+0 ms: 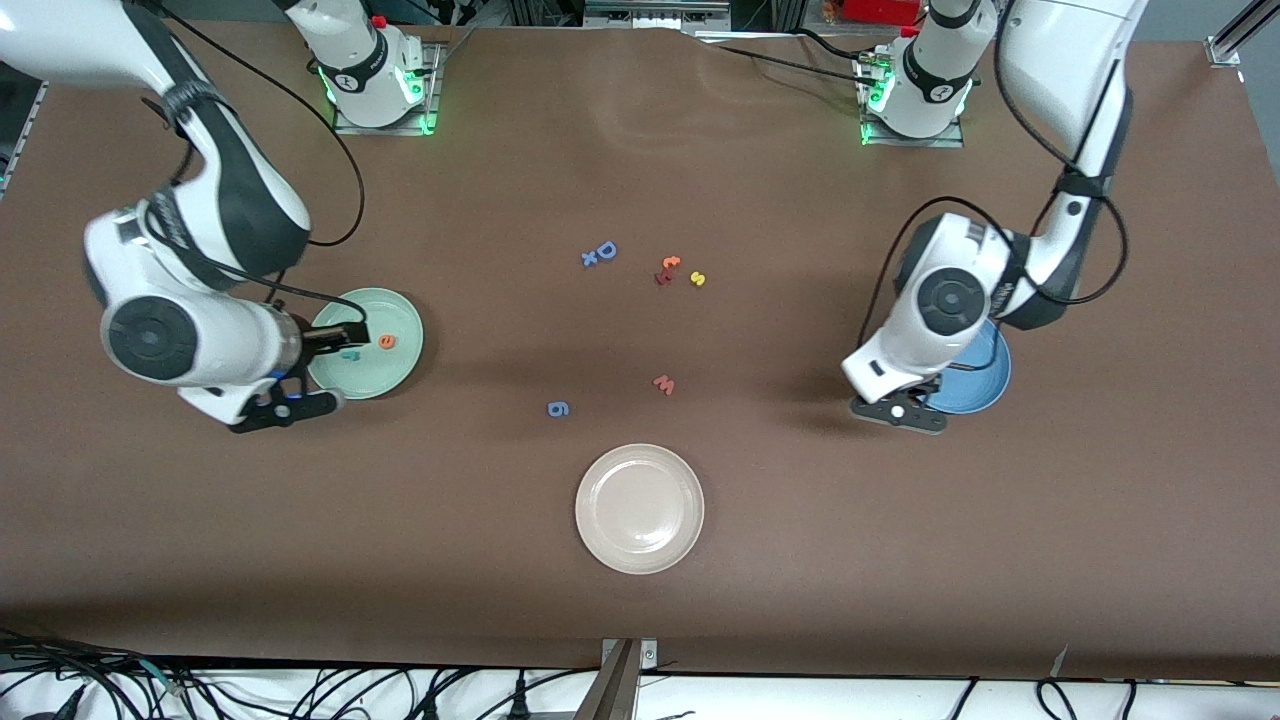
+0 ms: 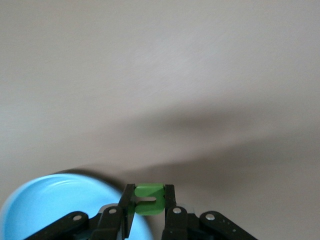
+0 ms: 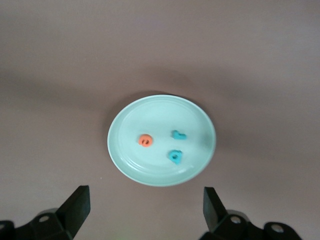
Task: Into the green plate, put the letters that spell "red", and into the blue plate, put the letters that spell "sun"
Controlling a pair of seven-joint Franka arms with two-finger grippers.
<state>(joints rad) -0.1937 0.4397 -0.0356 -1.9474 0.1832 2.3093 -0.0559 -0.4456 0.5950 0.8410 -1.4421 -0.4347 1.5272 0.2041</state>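
Even overhead light, soft shadows, sharp

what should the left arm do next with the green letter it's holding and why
Probably shift the left gripper over the blue plate and open it. It is shut on the green letter above that plate's edge, not its middle. The green plate already holds three letters, with the right gripper open above it, while the yellow letter waits mid-table.

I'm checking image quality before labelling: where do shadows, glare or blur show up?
Front view: sharp, soft arm shadows on the table, faint sheen near the bases. Left wrist view: broad diagonal shadow, the green letter slightly soft. Right wrist view: the green plate crisp, dim shading around it.
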